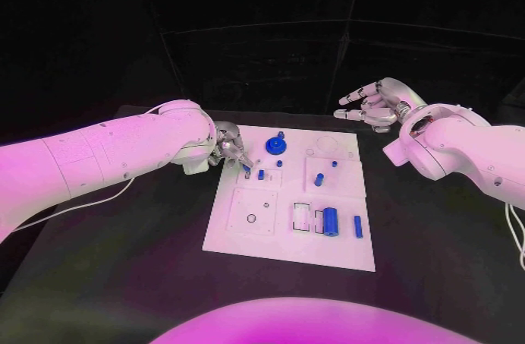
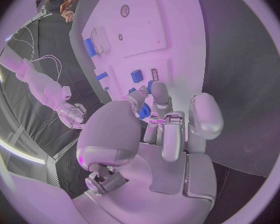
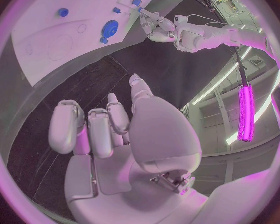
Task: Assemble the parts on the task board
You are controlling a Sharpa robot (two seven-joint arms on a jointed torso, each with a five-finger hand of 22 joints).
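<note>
white task board point(image 1: 254, 234) sits mid-counter point(image 1: 438, 268) on the black surface, and the blue parts are scattered across it: a round gear-like part point(image 1: 276, 143) near the far edge, a small peg point(image 1: 319, 180) in the middle right, a fat cylinder point(image 1: 331, 222) and a slim pin point(image 1: 358, 226) near the front right. my left hand point(image 1: 230, 150) is over the board's far left corner, fingers drawn together around a small blue part point(image 2: 144, 110); in the left wrist view i can see it caught between the fingertips point(image 2: 160, 92), so i read that hand as pinching it, though how firmly i cannot tell. my right hand point(image 1: 370, 105) hangs off the far right corner of the board, fingers loosely apart and holding nothing.

what worries me: the pinch looks to sit at the very tips, so the part could rotate or squirt out as i lower it toward a socket. if it goes in tilted, it may jam at the rim and i'd be pushing the board sideways instead, since nothing visibly pins it down. my own fingers also hide some of the part, though not the hole beside them, so i'd be aligning half blind. the two short blue pegs point(image 1: 262, 175) just beside my fingertips are close enough to knock over on the way down. the right hand is well clear, so no clash there yet, unless i bring it in over the gear.
</note>
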